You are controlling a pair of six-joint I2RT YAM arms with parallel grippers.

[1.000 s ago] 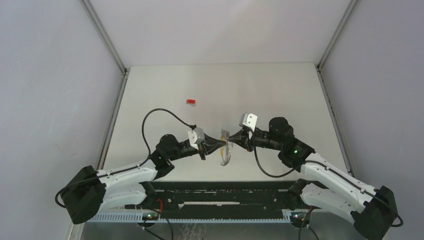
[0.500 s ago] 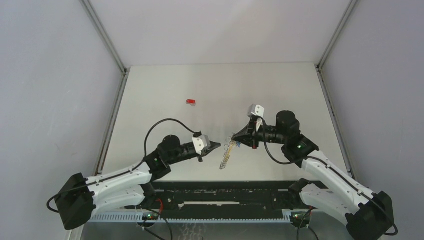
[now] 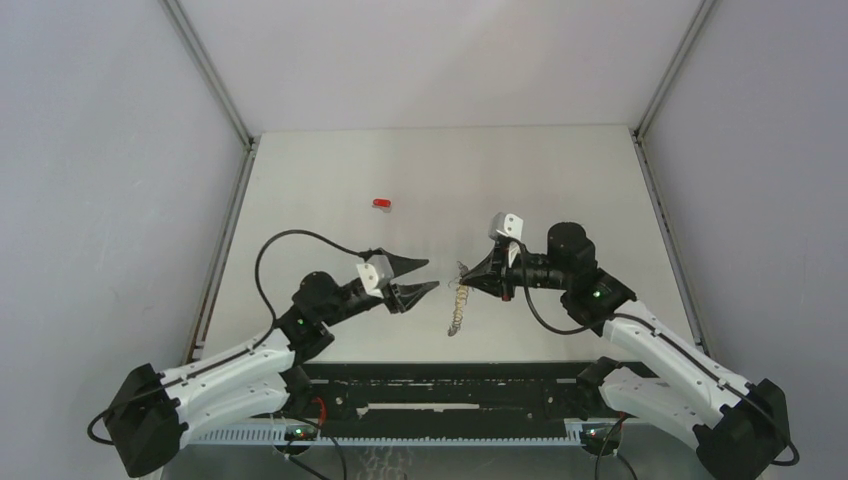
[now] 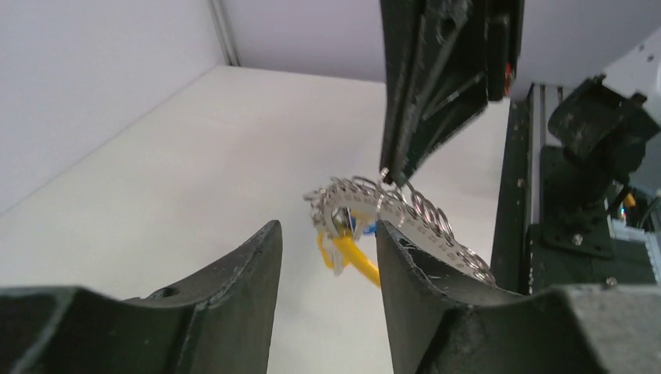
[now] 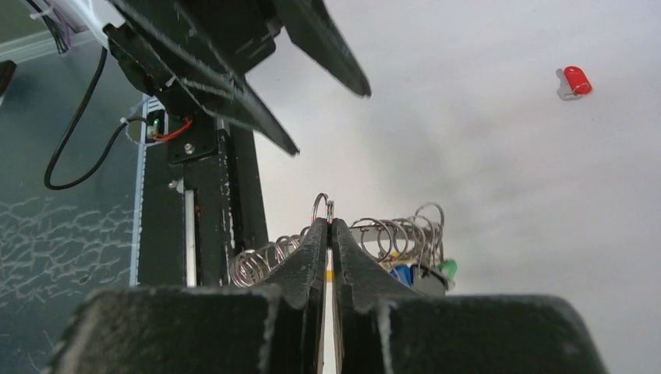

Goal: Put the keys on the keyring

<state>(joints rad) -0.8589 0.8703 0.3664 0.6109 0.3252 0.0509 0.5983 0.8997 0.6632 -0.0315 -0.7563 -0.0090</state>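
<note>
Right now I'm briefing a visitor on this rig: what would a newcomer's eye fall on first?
Near the middle of the table, the right gripper is shut on one ring of the keyring, a chain of wire rings that hangs from it and carries a yellow key. The left gripper faces it, open and empty. A lone red key lies farther back, to the left.
</note>
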